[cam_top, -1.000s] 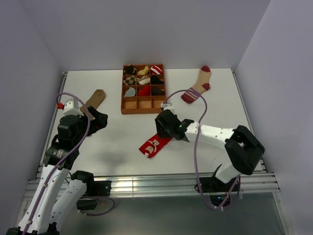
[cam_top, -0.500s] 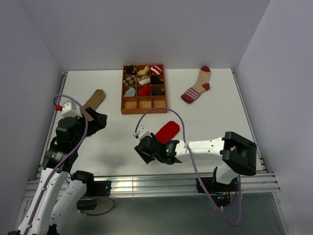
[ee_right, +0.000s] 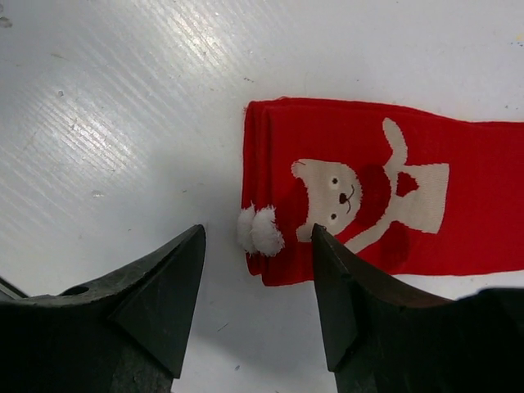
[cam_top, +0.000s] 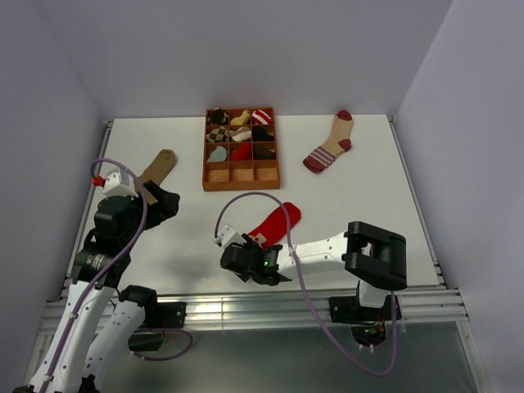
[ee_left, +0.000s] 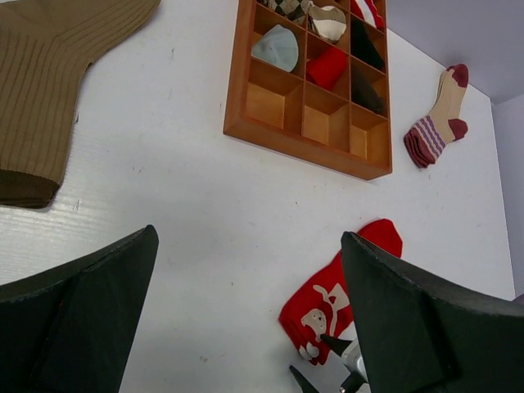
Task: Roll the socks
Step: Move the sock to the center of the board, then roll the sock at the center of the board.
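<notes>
Right pincer [ee_right: 258, 246], left pincer [ee_left: 246, 237] both open; red sock [ee_right: 368, 192], brown sock [ee_left: 49, 82], striped sock [ee_left: 438, 123]: three.

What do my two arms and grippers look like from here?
Both arms, left arm and right arm, are white links with black joint housings. A lilac cable loops along each; the left one's connector has a red tip. Left gripper and right gripper have matte black, wedge-shaped fingers. A small green light shows near the right wrist.

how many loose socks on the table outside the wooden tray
3: brown sock at the left edge, red sock front centre, striped sock right of the tray. Others could be out of sight.
</notes>
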`<action>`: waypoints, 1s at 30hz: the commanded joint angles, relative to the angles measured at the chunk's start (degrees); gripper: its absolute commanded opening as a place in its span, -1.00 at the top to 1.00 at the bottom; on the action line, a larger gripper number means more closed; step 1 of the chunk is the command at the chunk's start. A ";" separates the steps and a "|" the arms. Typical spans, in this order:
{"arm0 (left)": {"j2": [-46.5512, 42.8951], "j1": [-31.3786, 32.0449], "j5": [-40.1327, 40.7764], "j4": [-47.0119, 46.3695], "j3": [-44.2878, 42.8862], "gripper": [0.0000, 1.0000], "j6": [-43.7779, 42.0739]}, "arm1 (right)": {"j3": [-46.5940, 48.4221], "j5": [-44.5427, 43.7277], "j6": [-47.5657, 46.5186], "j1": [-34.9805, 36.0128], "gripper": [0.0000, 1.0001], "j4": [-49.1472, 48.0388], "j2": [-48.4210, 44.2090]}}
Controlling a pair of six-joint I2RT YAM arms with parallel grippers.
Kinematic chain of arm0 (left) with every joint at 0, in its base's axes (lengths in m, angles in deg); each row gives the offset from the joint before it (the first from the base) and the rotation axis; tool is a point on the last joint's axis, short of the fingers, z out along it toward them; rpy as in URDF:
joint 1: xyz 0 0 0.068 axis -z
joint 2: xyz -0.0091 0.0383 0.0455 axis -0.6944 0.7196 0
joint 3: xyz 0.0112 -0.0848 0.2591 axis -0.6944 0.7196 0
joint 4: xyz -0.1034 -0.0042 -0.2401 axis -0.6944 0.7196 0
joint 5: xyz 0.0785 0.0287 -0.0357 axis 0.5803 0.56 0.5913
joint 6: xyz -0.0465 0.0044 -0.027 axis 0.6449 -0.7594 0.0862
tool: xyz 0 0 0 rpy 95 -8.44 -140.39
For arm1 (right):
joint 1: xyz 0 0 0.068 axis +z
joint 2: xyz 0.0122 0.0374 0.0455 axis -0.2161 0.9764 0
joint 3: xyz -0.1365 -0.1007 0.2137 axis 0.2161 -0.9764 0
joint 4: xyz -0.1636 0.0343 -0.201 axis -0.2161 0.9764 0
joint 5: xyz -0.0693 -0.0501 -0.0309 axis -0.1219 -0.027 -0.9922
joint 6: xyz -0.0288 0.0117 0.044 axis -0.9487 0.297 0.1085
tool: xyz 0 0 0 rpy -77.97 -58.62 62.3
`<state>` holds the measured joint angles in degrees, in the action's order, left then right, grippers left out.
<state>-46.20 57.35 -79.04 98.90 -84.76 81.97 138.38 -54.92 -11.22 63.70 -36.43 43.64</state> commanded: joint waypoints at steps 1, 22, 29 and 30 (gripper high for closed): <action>-0.45 0.17 -0.51 -0.90 -0.21 -0.99 0.16 | 1.23 -4.18 -0.65 0.63 -0.23 -1.56 1.45; 0.69 0.26 -2.01 -1.78 1.63 -0.99 1.31 | -2.37 -6.29 0.75 3.09 0.55 -3.76 5.23; 2.97 0.17 -3.94 -3.71 2.33 -0.99 1.22 | -3.95 -6.13 2.42 3.01 1.00 -6.65 2.61; 3.15 0.17 -4.20 -3.97 2.34 -0.99 1.22 | -4.74 -4.12 2.86 2.75 1.00 -7.44 1.72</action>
<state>-43.75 57.35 -81.12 98.07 -83.01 82.65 136.63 -62.18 -10.82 66.68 -44.08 46.35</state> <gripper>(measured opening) 0.995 0.025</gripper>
